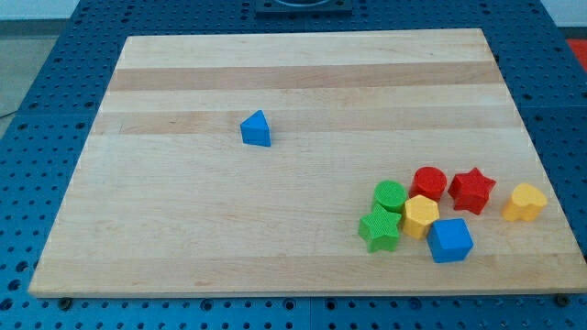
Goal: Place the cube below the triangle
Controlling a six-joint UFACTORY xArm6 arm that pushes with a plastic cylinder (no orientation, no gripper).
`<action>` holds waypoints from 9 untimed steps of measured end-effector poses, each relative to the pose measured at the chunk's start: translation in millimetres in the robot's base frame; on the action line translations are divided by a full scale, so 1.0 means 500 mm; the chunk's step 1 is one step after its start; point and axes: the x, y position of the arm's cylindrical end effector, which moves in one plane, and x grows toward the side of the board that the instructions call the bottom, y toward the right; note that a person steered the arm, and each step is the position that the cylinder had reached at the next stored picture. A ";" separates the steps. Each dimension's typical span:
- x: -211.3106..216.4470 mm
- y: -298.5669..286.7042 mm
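A blue triangle block (pixel 257 128) lies alone on the wooden board (pixel 183 229), left of centre in the upper half. A blue cube (pixel 450 240) sits near the view's bottom right, at the lower edge of a cluster of blocks, far to the right of and below the triangle. My tip and the rod do not show in this view.
The cluster by the cube holds a green star (pixel 380 229), a green cylinder (pixel 390 195), a yellow hexagon (pixel 421 215), a red cylinder (pixel 428 182) and a red star (pixel 472 190). A yellow heart (pixel 525 202) lies at the right. Blue pegboard (pixel 37 137) surrounds the board.
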 end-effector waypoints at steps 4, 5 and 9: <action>-0.024 -0.465; -0.025 -0.550; 0.027 -0.730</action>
